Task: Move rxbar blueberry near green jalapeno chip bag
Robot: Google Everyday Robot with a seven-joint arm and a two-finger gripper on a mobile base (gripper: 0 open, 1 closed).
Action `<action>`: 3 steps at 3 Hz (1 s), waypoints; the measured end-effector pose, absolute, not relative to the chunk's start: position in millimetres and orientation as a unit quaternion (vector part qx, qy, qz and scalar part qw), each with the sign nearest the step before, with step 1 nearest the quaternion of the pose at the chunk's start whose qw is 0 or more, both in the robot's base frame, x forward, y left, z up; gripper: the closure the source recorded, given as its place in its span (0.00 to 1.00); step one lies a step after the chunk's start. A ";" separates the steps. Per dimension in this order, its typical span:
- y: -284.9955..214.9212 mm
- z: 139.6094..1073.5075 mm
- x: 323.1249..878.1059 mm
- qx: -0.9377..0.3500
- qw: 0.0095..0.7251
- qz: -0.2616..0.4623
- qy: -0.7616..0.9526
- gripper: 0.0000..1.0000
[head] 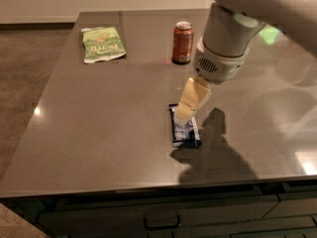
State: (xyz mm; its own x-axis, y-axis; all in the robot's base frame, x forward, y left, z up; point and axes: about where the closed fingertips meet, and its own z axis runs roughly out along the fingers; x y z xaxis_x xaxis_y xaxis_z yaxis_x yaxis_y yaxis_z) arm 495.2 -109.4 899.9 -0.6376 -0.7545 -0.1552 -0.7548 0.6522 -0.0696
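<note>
**Inspector A:** Which step did we find in hand?

**Inspector B:** The approach to the pick, in our judgement. The cream-coloured gripper [185, 112] hung directly over the far end of the flat, dark-blue rxbar blueberry with its pale centre panel [186, 133]. It did not touch the wrapper, but we could not tell whether it stood wide or narrow. The bar lay flat on the grey polished counter [99, 133], towards the front edge.

**Inspector A:** And the destination?

**Inspector B:** The crinkled light-green jalapeno chip bag [102, 44] lay at the far left corner, well apart from the bar. An orange-brown soda can [183, 42] stood upright beyond the bar.

**Inspector A:** What did the next move call for?

**Inspector B:** We judged it needed a descent and a grip across the bar's narrow width. A lift and a carry leftward to the bag would follow, keeping clear of the can.
</note>
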 end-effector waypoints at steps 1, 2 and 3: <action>-96.4 885.5 497.0 -0.364 0.080 -0.009 0.928 0.00; -90.0 870.6 498.7 -0.328 0.063 -0.017 0.942 0.00; -85.5 859.2 496.4 -0.297 0.047 -0.019 0.954 0.00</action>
State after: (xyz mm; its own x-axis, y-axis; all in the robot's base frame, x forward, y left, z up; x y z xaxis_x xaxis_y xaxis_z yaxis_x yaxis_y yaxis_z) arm 496.4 -85.5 859.2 -0.8191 -0.5684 -0.0779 -0.5649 0.8227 -0.0634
